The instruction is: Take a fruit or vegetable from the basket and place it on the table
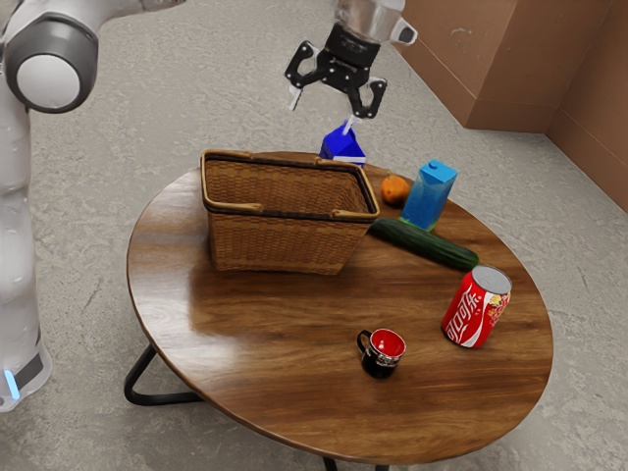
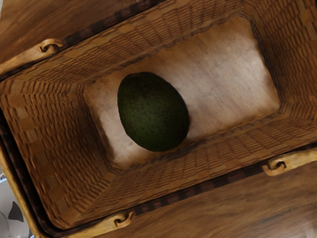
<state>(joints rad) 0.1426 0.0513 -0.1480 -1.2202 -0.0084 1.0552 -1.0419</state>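
We hold our hand (image 1: 323,114), wide open and empty, pointing down above the avocado (image 2: 153,111) in the wicker basket (image 1: 285,243), which partly hides the dark-blue carton (image 1: 340,143).

- Below your jaws: the basket (image 1: 280,243), on the table (image 1: 255,343).
- In the basket, under your jaws: the avocado (image 2: 153,111), nearer the end toward the arm's base.
- Left of your jaws: the first carton (image 1: 340,147), beside the basket.
- Ahead of your jaws: the orange (image 1: 394,190), just beside the second carton (image 1: 428,201), with the cucumber (image 1: 427,243) to their right.
- Ahead and right: the can (image 1: 476,309) and the mug (image 1: 380,365).
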